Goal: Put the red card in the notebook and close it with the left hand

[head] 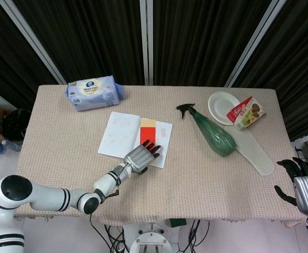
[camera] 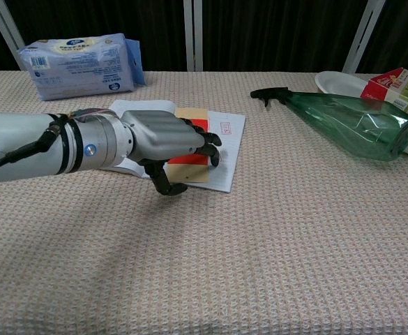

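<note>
Right robot hand only in head view.

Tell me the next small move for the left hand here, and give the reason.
Probably curl the left hand's fingers onto the red card to draw it slightly left. The notebook lies open and flat, the red card already rests on its right page, and the hand sits over the page's near edge holding nothing.

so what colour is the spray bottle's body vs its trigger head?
The spray bottle has a translucent green body and a black trigger head; chest view shows it best.
</note>
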Available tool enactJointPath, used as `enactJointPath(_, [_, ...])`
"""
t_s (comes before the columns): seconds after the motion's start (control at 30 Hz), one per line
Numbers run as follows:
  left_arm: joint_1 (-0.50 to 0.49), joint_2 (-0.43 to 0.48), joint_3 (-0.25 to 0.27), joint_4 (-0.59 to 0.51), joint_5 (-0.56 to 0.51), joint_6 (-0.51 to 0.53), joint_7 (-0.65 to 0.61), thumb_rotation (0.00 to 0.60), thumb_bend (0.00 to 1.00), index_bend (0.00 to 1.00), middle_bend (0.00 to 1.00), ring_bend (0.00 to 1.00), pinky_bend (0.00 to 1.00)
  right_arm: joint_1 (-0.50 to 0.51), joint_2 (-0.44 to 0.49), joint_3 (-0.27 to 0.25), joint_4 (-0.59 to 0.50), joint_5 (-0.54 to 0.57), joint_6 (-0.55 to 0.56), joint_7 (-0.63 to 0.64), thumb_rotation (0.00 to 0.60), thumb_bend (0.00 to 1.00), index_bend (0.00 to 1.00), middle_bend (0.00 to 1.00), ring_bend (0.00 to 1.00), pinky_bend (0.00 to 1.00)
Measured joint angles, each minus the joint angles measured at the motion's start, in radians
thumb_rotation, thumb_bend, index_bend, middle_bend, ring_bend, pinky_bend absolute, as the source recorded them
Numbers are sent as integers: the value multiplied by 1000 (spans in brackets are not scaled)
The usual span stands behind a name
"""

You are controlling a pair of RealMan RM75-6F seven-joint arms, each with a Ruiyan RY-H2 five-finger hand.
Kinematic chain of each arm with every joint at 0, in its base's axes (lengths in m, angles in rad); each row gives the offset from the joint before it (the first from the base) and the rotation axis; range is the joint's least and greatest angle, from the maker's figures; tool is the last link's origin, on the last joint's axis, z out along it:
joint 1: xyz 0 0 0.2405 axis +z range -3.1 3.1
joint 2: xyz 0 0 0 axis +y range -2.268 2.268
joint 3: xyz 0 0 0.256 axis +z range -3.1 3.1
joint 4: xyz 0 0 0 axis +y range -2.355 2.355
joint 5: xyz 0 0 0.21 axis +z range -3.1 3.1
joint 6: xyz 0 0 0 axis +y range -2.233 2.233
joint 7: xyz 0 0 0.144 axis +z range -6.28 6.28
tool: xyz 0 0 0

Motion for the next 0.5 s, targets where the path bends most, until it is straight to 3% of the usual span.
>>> enactJointPath(0.5, [-11,18,39,-34,-53,65,52,481,406,240,0,0,47,2,-2,0,1,0,-3,0,600,174,276,237,144,224])
